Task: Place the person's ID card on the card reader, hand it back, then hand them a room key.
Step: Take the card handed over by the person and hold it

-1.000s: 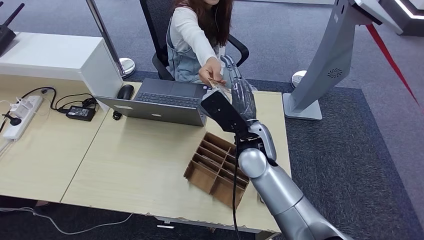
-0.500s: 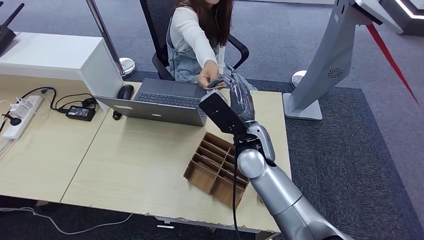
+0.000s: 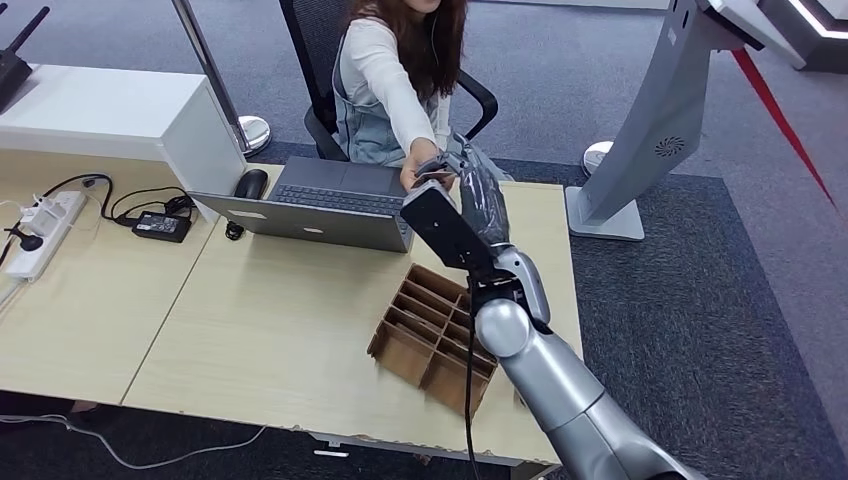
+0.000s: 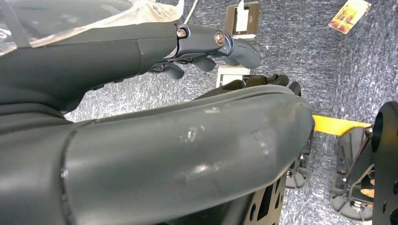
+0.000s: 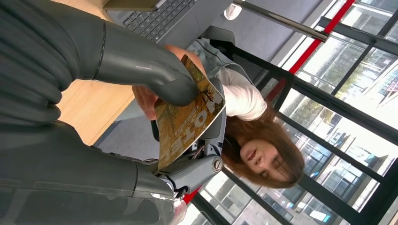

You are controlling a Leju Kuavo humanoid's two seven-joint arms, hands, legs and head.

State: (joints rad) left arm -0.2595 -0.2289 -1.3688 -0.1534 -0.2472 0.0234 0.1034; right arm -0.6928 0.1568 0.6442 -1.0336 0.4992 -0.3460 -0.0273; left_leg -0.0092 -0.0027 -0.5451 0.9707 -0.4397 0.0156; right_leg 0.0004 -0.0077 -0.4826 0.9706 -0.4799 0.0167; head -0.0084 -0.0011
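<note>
A pale wooden table [image 3: 270, 320] carries an open grey laptop [image 3: 320, 205] at 11 o'clock and a brown cardboard divider tray [image 3: 425, 335] near centre. At 12 o'clock, the right hand [image 3: 470, 185] reaches toward a seated person, thumb and fingers pinching a card [image 5: 187, 117] printed in brown and gold with large pale lettering. The person's hand [image 3: 410, 178] touches the card's far edge. A second ago the person alone held it, beside straight fingers. The left hand [image 4: 206, 51] hangs over grey carpet, fingers open, holding nothing.
</note>
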